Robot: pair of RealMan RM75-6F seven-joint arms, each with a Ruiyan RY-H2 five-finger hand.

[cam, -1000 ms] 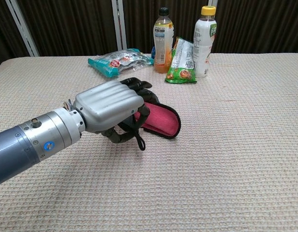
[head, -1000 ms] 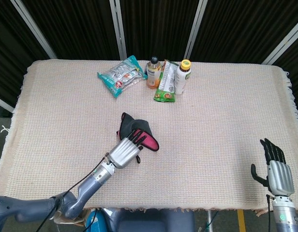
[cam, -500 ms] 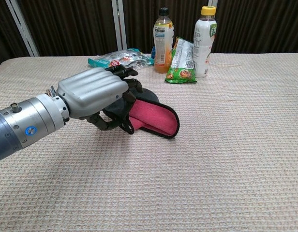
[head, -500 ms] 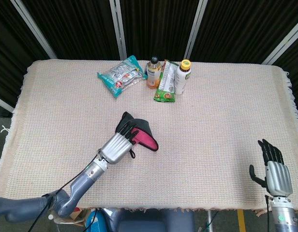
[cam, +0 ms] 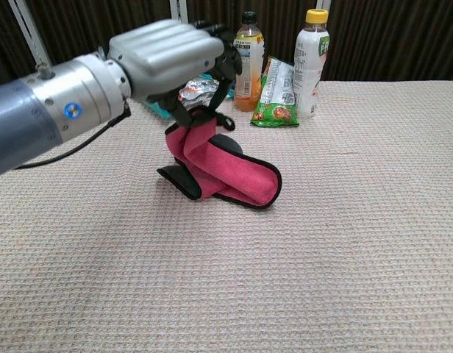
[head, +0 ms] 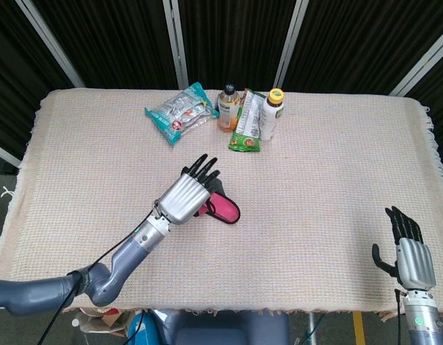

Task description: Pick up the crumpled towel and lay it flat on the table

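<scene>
The left hand (cam: 168,55) pinches the top of the pink towel (cam: 223,170) and holds that end up. The towel's other end lies on the surface (cam: 344,243). The right hand (head: 408,255) is spread wide near the surface's edge, holding nothing.

I'm seeing my left hand (cam: 168,55) wearing ribbed silver plating over black fingers (head: 202,168), blue-dotted grey wrist trailing a black cable (cam: 94,136); my right hand (head: 406,248) is matching.
</scene>
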